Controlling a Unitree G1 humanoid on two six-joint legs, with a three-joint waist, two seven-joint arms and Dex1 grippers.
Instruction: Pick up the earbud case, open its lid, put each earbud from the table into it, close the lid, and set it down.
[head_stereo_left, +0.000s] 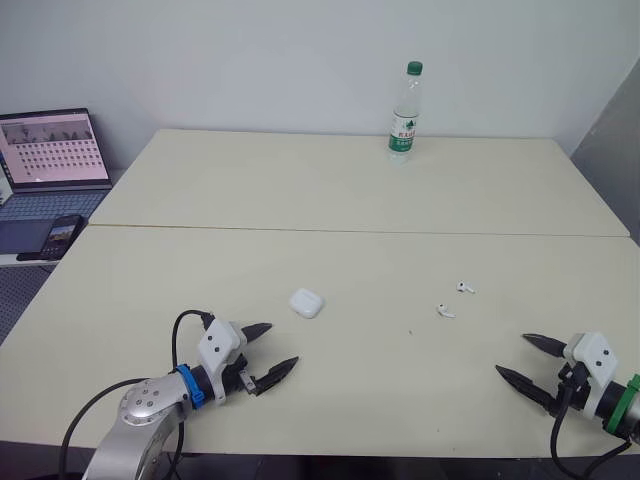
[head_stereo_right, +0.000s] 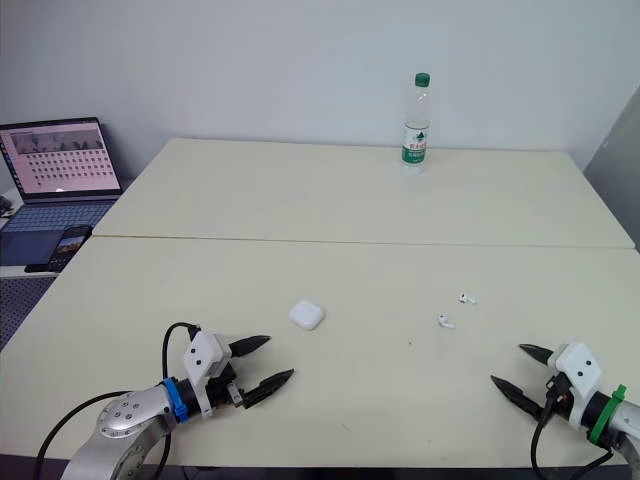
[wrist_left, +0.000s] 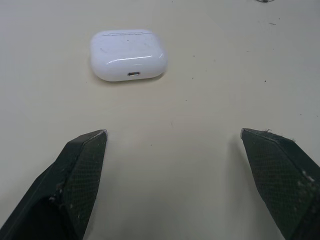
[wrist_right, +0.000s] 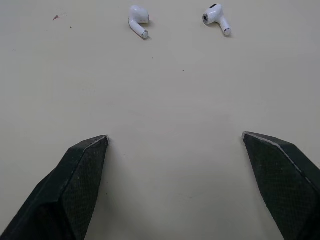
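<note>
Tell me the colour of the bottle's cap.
Green cap; best seen in the right eye view.

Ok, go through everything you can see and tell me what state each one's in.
Small white glossy earbud case: lid shut, lying on the cream table.
Two white earbuds: loose on the table, apart, outside the case.
Clear plastic bottle with green cap: upright, capped.
Grey laptop: open, screen lit.
Left end effector: open, empty.
Right end effector: open, empty.
</note>
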